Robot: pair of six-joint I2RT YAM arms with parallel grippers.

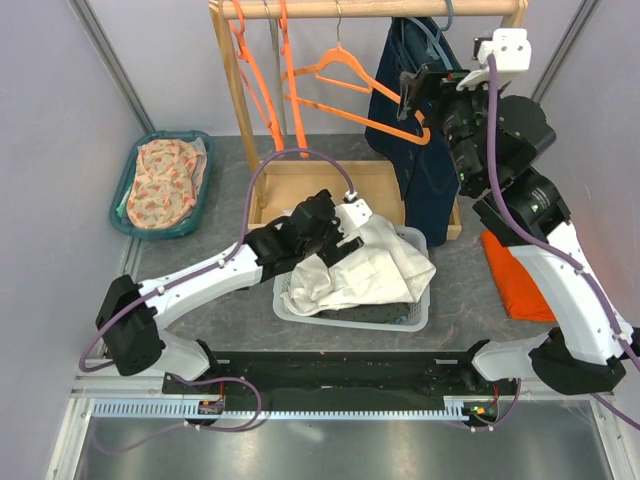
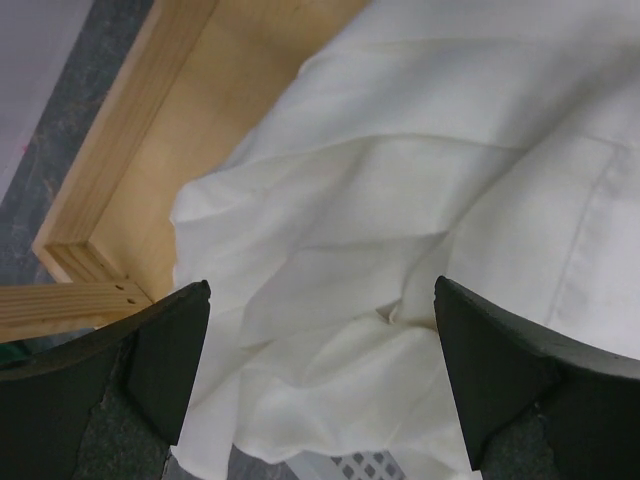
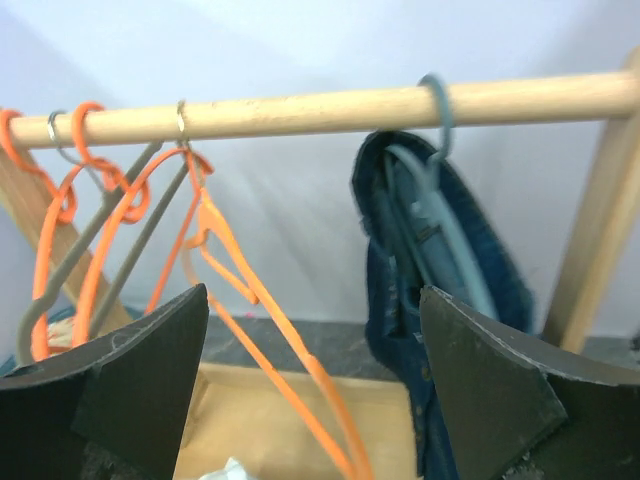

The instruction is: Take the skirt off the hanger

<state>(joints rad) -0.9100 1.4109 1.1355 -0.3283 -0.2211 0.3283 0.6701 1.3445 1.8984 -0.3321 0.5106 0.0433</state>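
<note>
Skirt (image 3: 395,300), blue denim, hangs on grey-blue hanger (image 3: 441,130) at right end of wooden rail (image 3: 300,112). Right gripper (image 3: 312,300) released, jaws wide, facing the rail, holding nothing. Left gripper (image 2: 320,295) spread over white cloth (image 2: 400,150) in basket (image 1: 420,318).

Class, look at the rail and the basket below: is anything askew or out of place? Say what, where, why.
One orange hanger hangs tilted on the rail, swung out of line with its neighbours. Below, the white garment spills over the rim of the white basket instead of lying inside.
</note>
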